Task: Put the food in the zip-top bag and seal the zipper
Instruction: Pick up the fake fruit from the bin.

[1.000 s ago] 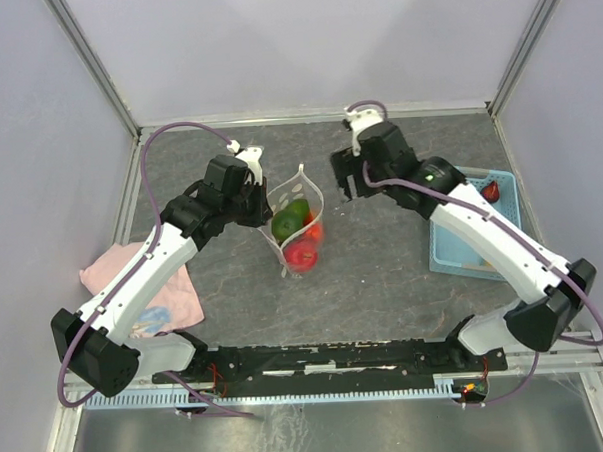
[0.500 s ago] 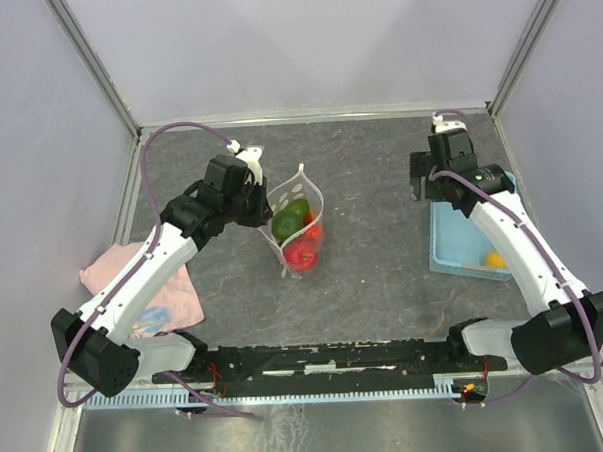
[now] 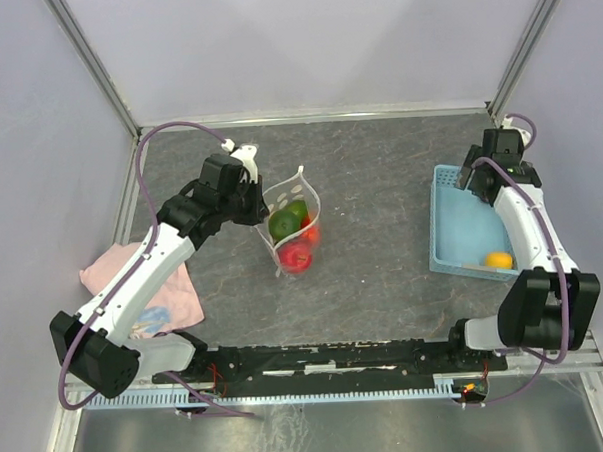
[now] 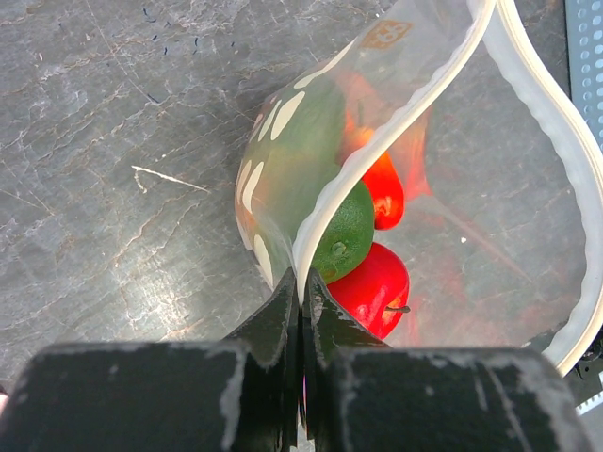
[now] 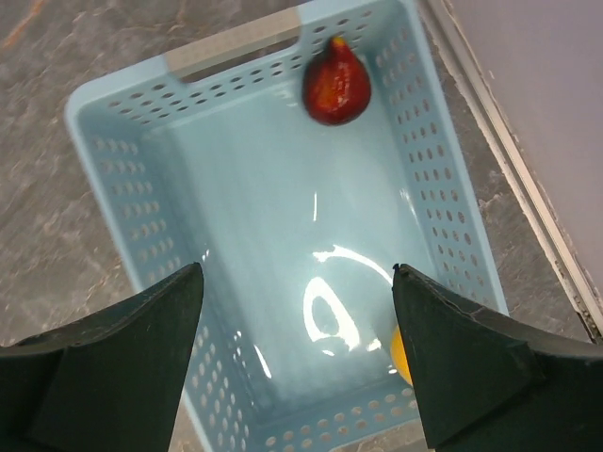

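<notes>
Bag: the zip-top bag (image 3: 293, 221) stood left of centre in the top view on the grey table (image 3: 383, 247), with its mouth gaping upward.
Zipper: the zipper (image 4: 396, 122) was unsealed. Its two whitish strips curved well apart across the upper right of the left wrist view.
Left gripper: the left gripper (image 4: 301, 299) sat at the lower centre of its own view. Its jaws were drawn narrow and pinched the near strip of the bag's mouth between them.
Food in the bag: a green fruit (image 4: 344, 235) lay against the near wall. A bright red fruit (image 4: 375, 285) touched it just below, and a smaller red-orange fruit (image 4: 384, 196) sat just above it. All three were inside the pouch.
Right gripper: the right gripper (image 5: 297, 273) hung over the basket at the right edge of the top view, with its jaws spread wide and nothing between them.
Basket: the light-blue perforated basket (image 5: 122, 188) filled most of the right wrist view.
Food in the basket: a dark maroon fruit (image 5: 335, 85) lay at the upper end of that view, close to the basket's wall. A yellow fruit (image 5: 399, 356) showed at the lower right, mostly hidden behind one finger and well apart from the maroon one.
Cloth: a pink cloth (image 3: 184, 296) lay at the lower left of the top view, partly under the left arm.
</notes>
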